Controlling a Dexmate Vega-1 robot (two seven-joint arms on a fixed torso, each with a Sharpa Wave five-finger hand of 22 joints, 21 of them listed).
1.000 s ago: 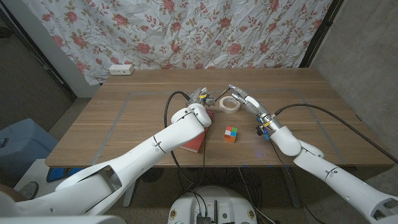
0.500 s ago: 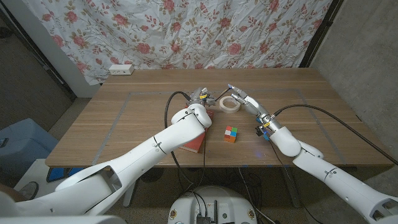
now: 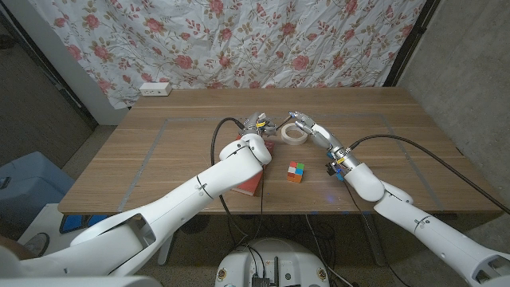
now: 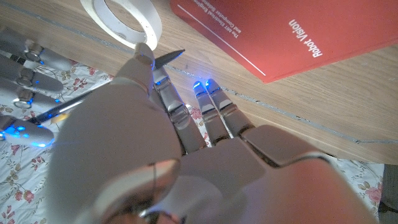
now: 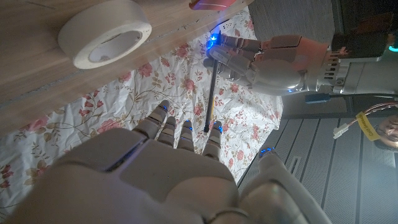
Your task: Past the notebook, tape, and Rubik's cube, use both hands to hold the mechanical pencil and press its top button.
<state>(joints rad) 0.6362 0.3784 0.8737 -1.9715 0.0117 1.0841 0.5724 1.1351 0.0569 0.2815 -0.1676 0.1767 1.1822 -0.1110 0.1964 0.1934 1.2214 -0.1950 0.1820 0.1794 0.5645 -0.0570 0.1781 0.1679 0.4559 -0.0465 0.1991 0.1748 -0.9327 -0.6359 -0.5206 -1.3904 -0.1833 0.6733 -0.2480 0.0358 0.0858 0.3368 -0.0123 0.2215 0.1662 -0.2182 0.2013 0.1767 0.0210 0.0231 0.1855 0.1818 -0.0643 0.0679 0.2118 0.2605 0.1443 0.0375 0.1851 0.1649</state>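
My left hand [image 3: 256, 123] is raised just past the red notebook [image 3: 249, 179] and grips a thin dark mechanical pencil [image 5: 211, 93] near one end. The left wrist view shows the pencil [image 4: 62, 107] running out from under that hand [image 4: 143, 143] towards my right hand's fingers [image 4: 25, 62]. My right hand [image 3: 305, 123] hovers over the tape roll [image 3: 293, 133], fingers spread. In the right wrist view its fingertips [image 5: 186, 127] reach the pencil's free end; contact is unclear. The Rubik's cube [image 3: 296, 171] lies nearer me.
The wooden table [image 3: 159, 143] stretches wide on both sides of the hands. A white power strip [image 3: 154, 89] sits at its far left edge, in front of a flowered curtain [image 3: 239, 40]. A black cable [image 3: 414, 147] trails from the right arm.
My right hand has edged left towards the left hand and the pencil's free end. The left hand, tape, cube and notebook have stayed put.
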